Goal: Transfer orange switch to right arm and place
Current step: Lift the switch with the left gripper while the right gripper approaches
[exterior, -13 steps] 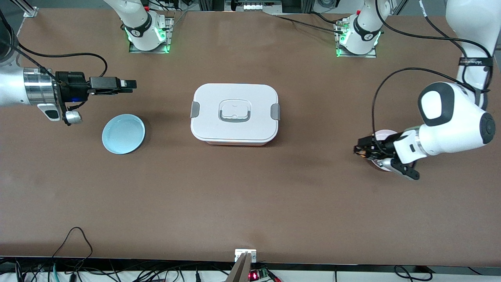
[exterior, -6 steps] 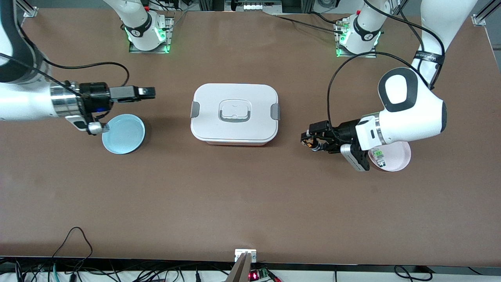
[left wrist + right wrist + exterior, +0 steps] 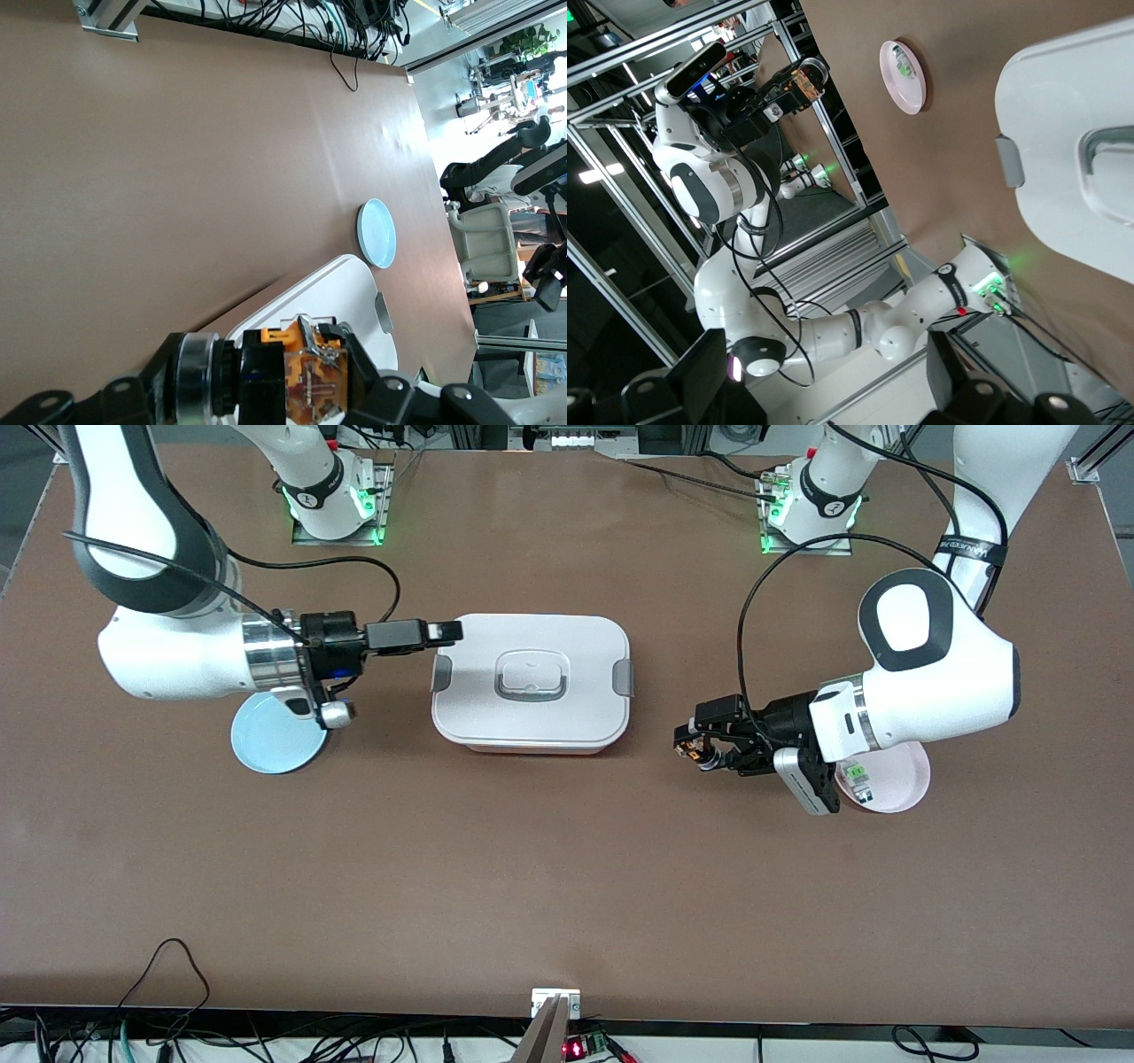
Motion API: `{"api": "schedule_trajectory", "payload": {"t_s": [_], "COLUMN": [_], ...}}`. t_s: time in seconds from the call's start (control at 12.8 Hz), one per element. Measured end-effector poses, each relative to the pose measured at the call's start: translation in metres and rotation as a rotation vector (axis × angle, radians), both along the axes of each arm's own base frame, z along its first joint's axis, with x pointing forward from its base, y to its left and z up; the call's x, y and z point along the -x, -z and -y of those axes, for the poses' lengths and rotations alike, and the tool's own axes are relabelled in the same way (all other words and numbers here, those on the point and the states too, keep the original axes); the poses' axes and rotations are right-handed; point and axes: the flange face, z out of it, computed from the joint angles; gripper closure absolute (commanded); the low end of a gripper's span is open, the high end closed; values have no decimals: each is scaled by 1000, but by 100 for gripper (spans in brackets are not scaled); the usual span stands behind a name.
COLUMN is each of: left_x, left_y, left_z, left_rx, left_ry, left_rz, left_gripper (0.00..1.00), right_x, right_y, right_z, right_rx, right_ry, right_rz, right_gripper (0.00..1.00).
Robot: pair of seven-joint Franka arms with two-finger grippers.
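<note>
Orange switch [image 3: 695,750] clamped in left tool [image 3: 692,748] beside the lunch box [image 3: 532,682], orange end pointing toward open right tool [image 3: 450,632] above box's other end.

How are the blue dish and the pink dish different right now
The blue dish lies bare at the right arm's end; the pink dish at the left arm's end holds a small green component. Each sits partly under an arm. Both are round, shallow and rest on the table.
</note>
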Motion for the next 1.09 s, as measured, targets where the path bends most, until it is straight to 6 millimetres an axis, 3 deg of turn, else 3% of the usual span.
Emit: {"api": "schedule_trajectory", "payload": {"t_s": [0.55, 0.86, 1.09], "left_x": [4, 6, 22], "left_y": [-8, -11, -25], "left_z": [22, 28, 65], "left_rx": [68, 85, 166], "left_ry": [-4, -1, 37], "left_rz": [-19, -23, -33], "left_gripper": [100, 100, 100], "right_x": [-1, 1, 0], "right_y": [5, 8, 11], "right_z": [-23, -47, -55], "right_rx": [-53, -55, -68], "right_ry": [63, 124, 176], "right_rz": [-90, -91, -147], "right_gripper": [0, 0, 0]}}
